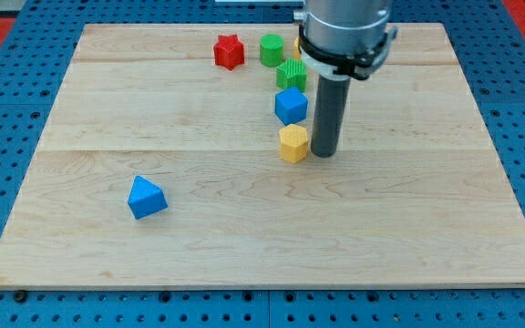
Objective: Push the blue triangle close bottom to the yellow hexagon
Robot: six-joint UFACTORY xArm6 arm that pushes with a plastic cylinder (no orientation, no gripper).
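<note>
Seven blocks on the wooden board (244, 237), and my tip (324, 155) sits at the wrong end of it for this job: it's parked just beside the yellow hexagon (293, 143), on the view's right of it, looks like touching or nearly so, can't tell which. No fingers on this rig, just a plain dark rod, so nothing to spread or pinch.

Risks as I judge them:
- Moving off carelessly could nudge the yellow hexagon, since the rod is right up against it. If the target shifts, the goal spot shifts w/ it.
- Blue cube (291, 105) sits just above the hexagon, green block (292, 75) above that, almost in a column. Any bump could set off a chain.
- To push the blue triangle (146, 197) toward the view's right I need to get round to its left side; cutting straight across would likely hit it from the wrong side and send it further away.
- Triangle has slanted faces, so an off-centre push prob makes it spin or slip off the rod instead of travelling straight.
- Overshoot at the end would ram it into the hexagon.

Blue triangle itself: bright blue, lying well apart from everything else, lower left of the view, nothing touching it. It needs to end up near the hexagon on its bottom side; that move isn't begun yet. Red star (229, 51) and another green block (271, 48) sit near the view's top, out of the way
</note>
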